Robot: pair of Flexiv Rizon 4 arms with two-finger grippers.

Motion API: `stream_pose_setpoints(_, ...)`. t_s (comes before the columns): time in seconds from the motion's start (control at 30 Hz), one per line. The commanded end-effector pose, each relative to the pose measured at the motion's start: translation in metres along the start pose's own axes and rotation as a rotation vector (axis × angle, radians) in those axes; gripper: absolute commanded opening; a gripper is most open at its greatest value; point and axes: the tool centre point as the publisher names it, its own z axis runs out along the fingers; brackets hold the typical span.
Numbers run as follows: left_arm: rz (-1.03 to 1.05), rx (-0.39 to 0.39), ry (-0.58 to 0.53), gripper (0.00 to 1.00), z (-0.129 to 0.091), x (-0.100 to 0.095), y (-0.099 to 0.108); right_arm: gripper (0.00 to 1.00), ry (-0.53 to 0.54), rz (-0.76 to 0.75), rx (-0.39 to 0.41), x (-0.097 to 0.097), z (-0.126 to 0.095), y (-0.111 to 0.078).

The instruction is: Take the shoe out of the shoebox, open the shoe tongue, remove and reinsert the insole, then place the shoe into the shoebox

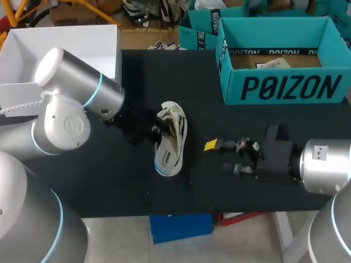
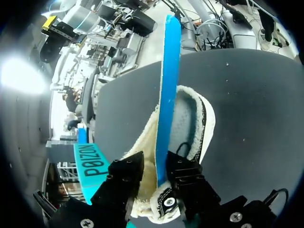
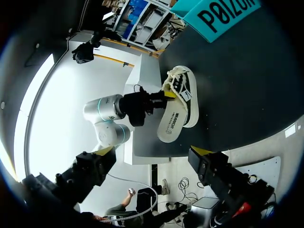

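My left gripper point(image 2: 154, 167) is closed on the blue insole point(image 2: 168, 95) at the mouth of the shoe point(image 1: 171, 139), probably to slide it. The shoe stands upright on the table point(image 1: 109, 181), outside the shoebox point(image 1: 282, 87). My right gripper point(image 3: 152, 152) hangs open and empty nearby.

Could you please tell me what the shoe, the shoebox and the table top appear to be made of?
Shoe: pale knit or mesh upper with a fluffy, fleece-like collar; matte, probably textile.
Shoebox: teal cardboard, matte; the brown floor inside suggests it.
Table top: black, dull covering, perhaps cloth or a rubber mat; cannot tell which.
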Motion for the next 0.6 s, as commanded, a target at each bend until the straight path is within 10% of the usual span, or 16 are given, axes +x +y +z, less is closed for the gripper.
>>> stream_pose_setpoints(0.03, 0.010, 0.004, -0.005, 0.90, -0.004, -0.001, -0.005, 1.00, 0.007, -0.001, 0.006, -0.002, -0.007, 0.001)
stream_pose_setpoints(0.2, 0.029, 0.014, -0.020, 0.49, -0.012, -0.006, -0.015, 1.00, 0.007, -0.001, 0.006, -0.002, -0.007, 0.001)
stream_pose_setpoints(0.6, 0.053, 0.063, -0.027, 0.44, -0.022, -0.006, -0.040, 1.00, 0.007, -0.001, 0.006, -0.002, -0.007, 0.001)
